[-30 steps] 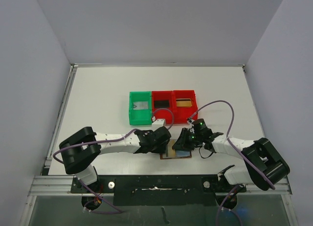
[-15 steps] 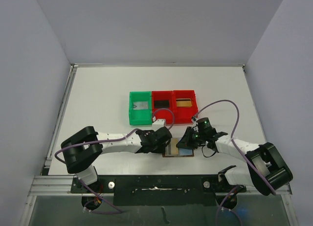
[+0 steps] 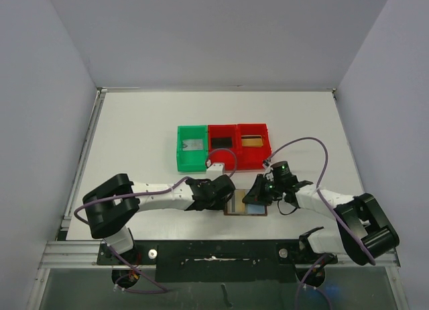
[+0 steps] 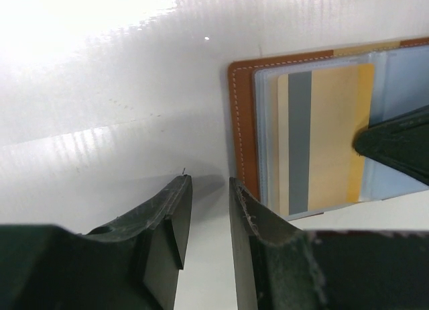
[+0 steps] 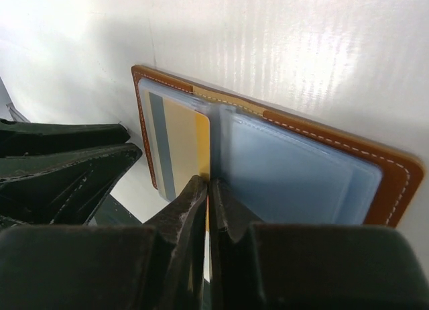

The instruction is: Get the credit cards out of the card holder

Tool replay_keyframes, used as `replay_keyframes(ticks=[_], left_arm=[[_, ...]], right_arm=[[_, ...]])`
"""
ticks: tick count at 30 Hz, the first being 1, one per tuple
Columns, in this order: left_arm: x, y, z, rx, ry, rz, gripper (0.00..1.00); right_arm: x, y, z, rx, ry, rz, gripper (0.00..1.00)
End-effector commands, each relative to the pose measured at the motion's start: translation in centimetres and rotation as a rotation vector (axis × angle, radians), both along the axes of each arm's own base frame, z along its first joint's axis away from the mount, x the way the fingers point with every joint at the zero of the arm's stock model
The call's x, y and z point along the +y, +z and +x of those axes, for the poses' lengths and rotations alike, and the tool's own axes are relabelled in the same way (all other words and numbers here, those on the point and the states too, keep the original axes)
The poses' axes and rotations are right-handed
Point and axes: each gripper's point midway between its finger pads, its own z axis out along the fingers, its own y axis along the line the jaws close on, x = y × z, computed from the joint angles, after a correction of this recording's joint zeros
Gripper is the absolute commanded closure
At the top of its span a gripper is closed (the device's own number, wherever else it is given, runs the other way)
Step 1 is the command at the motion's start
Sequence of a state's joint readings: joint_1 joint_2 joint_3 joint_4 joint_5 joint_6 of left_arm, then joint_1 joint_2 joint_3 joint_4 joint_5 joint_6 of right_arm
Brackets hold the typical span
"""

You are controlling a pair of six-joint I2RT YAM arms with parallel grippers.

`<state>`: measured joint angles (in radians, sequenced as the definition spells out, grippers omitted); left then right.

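The brown leather card holder (image 3: 246, 207) lay open on the white worktop (image 3: 134, 135), between the two claws. The right claw (image 5: 208, 184) was pinched almost closed at the holder's fold, with a sliver of the gold credit card (image 4: 328, 135) caught between its fingertips. The card, with a grey stripe along it, sat in the pale blue sleeve just ahead and left of that claw. The left claw (image 4: 209, 182) stood narrow with nothing between its fingers, and the holder's stitched edge was just beside its right finger. Beyond both claws stood a green bin (image 3: 192, 147) and two red bins (image 3: 253, 157).
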<state>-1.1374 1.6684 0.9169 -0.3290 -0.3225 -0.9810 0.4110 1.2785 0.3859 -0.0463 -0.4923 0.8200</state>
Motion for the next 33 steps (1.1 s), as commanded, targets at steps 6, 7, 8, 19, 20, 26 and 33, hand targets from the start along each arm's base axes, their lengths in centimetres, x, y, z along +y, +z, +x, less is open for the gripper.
replay_keyframes(ticks=[6, 7, 8, 19, 20, 26, 33], left_arm=[[2.1, 3.7, 0.9, -0.101, 0.121, -0.075, 0.7], [2.3, 3.9, 0.9, -0.104, 0.125, -0.086, 0.69], [2.4, 4.1, 0.8, -0.107, 0.128, -0.1, 0.67], [3.0, 4.0, 0.1, -0.099, 0.12, -0.146, 0.62], [3.2, 3.7, 0.0, -0.093, 0.119, -0.132, 0.62], [3.8, 1.8, -0.3, -0.057, 0.118, -0.041, 0.64], [4.3, 0.4, -0.1, -0.037, 0.123, 0.074, 0.72]], right_arm=[[2.9, -0.2, 0.7, -0.03, 0.015, 0.009, 0.99], [3.3, 0.0, 0.7, -0.034, 0.014, 0.02, 0.99], [3.7, 0.1, 0.8, -0.037, 0.015, 0.027, 0.99], [8.3, 0.6, 1.0, -0.049, 0.01, 0.032, 0.99], [8.5, 0.5, 1.1, -0.049, 0.013, 0.029, 0.99], [8.4, -0.1, 0.7, -0.03, 0.03, 0.019, 0.99], [7.3, -0.1, 0.5, -0.02, 0.034, 0.014, 0.99]])
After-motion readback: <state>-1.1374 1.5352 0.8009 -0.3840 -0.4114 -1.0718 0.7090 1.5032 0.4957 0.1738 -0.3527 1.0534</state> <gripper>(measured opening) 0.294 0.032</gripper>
